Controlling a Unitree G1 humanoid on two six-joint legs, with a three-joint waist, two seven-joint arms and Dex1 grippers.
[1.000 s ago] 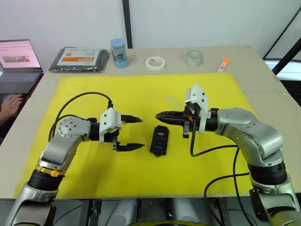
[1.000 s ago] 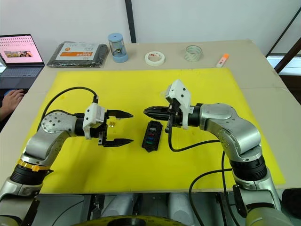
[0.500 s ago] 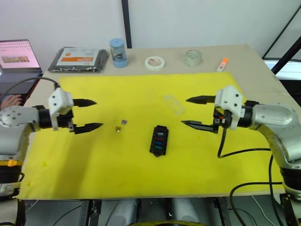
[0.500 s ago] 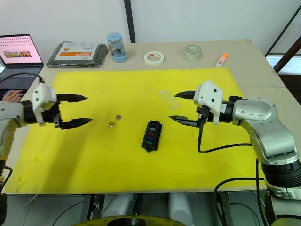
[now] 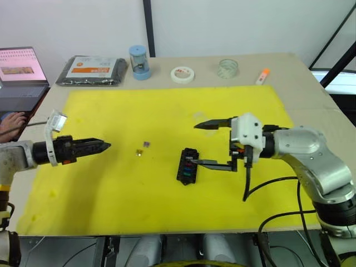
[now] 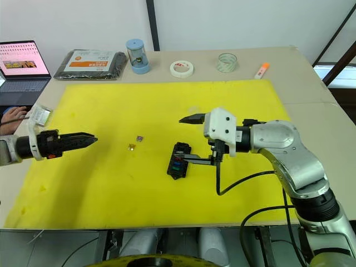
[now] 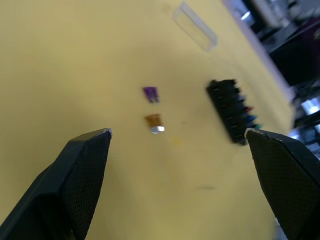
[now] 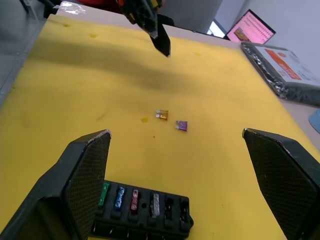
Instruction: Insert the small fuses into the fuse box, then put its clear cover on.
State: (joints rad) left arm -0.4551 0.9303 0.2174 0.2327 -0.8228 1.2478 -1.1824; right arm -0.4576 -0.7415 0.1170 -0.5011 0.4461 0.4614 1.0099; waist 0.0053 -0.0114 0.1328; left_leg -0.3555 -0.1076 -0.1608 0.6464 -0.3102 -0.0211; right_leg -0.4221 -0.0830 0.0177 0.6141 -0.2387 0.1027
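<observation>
The black fuse box (image 5: pixel 188 165) lies mid-mat with green, blue, red and pale fuses seated in its slots (image 8: pixel 129 199). Two small fuses lie loose to its left: an amber one (image 5: pixel 138 152) and a purple one (image 5: pixel 146 144). The clear cover (image 7: pixel 195 26) rests on the mat beyond the box, partly behind my right gripper's upper finger. My right gripper (image 5: pixel 196 143) is open, its lower fingertip at the box's right edge. My left gripper (image 5: pixel 103 146) is open and empty, far left of the loose fuses and pointing at them.
Along the table's back edge sit a black packet with an orange label (image 5: pixel 93 69), a blue canister (image 5: pixel 140 61), a white tape roll (image 5: pixel 183 74), a clear tape roll (image 5: pixel 228 68) and an orange marker (image 5: pixel 263 75). A laptop (image 5: pixel 19 72) and a person's hand (image 5: pixel 11 121) are at far left.
My right gripper has opened, swung out to the right, then come back to the fuse box. My left gripper has pulled away to the left and turned on its side.
</observation>
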